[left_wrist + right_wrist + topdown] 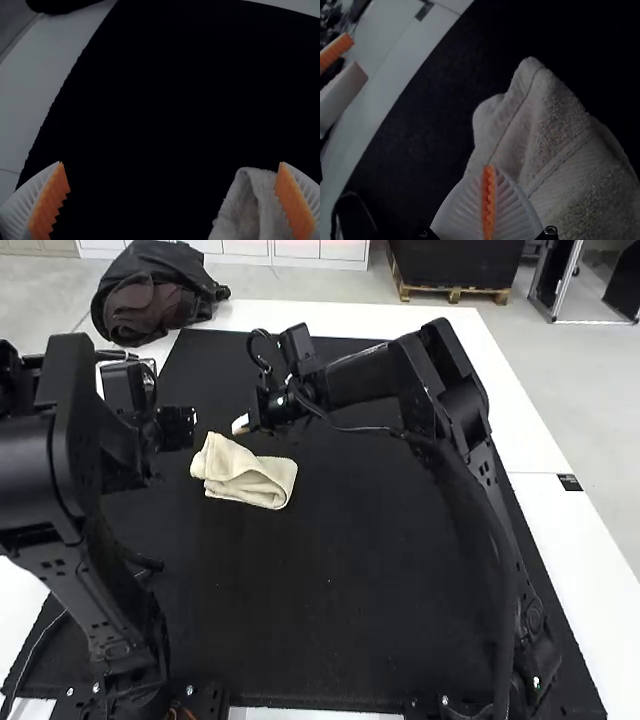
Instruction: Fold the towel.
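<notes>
The left white-ribbed, orange-padded gripper (pixel 178 428) stood wide. The cream terry-cloth towel (pixel 245 475) lay loosely folded, rumpled, left of centre on the black rectangular mat (pixel 330 590). The right matching gripper (pixel 240 424), pads together, stood near its far side.

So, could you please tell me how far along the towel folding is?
The towel is already doubled over, but loosely and unevenly. Nothing looks in hand: the left gripper is open, and the right gripper is shut near the towel. Squaring the edges and flattening it probably remain.
</notes>
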Tool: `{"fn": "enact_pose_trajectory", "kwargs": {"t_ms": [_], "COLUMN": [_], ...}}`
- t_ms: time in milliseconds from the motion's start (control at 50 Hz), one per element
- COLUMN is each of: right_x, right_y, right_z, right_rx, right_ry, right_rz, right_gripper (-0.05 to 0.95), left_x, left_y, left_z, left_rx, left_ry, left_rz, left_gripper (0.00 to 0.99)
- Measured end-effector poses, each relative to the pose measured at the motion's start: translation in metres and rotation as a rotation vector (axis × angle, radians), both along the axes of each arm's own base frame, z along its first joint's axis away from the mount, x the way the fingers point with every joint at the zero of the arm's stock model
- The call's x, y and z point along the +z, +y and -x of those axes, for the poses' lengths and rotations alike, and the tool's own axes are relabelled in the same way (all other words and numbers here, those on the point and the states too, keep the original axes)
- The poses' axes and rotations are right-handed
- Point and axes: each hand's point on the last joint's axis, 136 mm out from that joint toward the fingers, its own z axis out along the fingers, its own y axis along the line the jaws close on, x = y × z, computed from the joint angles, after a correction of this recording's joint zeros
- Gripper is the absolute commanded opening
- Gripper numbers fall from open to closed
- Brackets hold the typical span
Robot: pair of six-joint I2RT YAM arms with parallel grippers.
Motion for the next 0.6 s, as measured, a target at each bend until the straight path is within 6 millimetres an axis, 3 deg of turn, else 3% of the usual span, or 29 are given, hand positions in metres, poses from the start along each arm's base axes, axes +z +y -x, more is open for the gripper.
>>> {"fn": "enact_pose_trajectory", "kwargs": {"t_ms": [160, 600], "right_x": [-0.017, -0.023], "right_y": [-0.001, 0.024], "right_z": [0.012, 0.037], "right_rx": [0.017, 0.068], "right_ry": [0.005, -0.041], "right_rz": [-0.004, -0.102], "right_gripper": [-0.02, -0.02], "left_x": [0.001, 0.003], "left_y": [0.0, 0.0], "left_z": [0.0, -0.001], "left_rx": [0.0, 0.004], "left_ry": [-0.003, -0.015], "left_rz": [-0.001, 0.007], "left_gripper": [0.964, 0.964]}}
